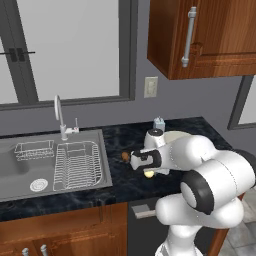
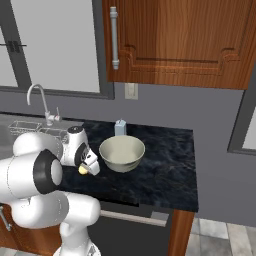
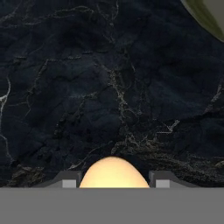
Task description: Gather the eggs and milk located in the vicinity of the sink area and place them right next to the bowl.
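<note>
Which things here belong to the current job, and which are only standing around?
For the job:
- pale egg, held in the shut gripper
- brown egg, on the counter
- milk carton, behind the bowl
- bowl
- sink

Just around:
- dish rack
- faucet
- wall cabinet
- wall outlet

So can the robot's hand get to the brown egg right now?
Probably not right away. The gripper is already shut on the pale egg, so it has no room for another. The brown egg lies in the open on the dark counter close by, with nothing blocking it.
</note>
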